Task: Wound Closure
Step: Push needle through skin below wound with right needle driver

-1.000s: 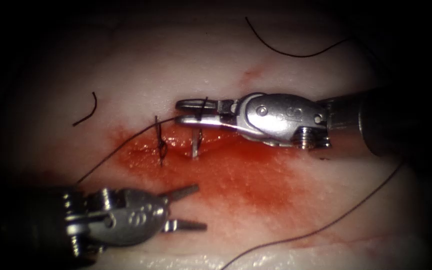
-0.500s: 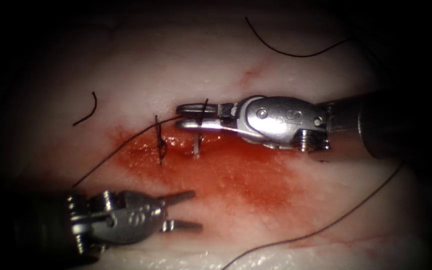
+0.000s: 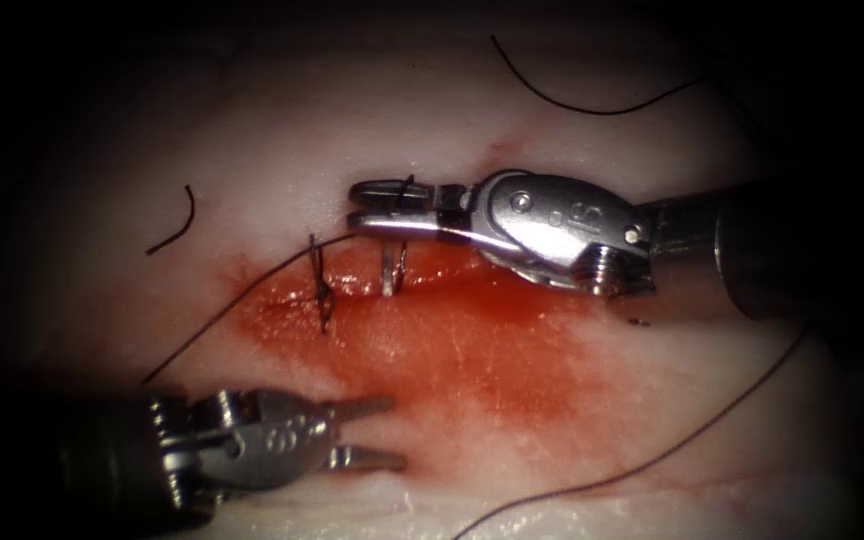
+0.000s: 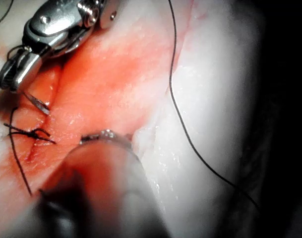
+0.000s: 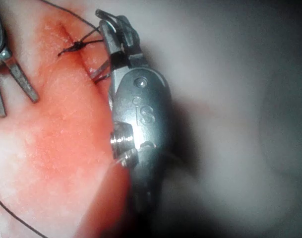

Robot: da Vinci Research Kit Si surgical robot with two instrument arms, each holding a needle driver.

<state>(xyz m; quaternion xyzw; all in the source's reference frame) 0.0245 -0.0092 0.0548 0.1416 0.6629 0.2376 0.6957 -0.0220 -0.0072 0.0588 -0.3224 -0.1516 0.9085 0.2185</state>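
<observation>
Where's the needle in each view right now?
Endoscope: needle in the right tool's shut jaws, entering the tissue at the cut, right of the tied stitch.
Left wrist: between the right tool and that stitch, needle at.
Right wrist: beside the right tool's jaws, near the stitch, needle at.
Shared landmark: the tied stitch. The left tool is open, empty.

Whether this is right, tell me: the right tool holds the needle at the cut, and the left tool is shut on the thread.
Not right. The left tool's jaws are open and hold nothing, as the endoscope view shows. The right tool does hold the needle at the cut.
</observation>
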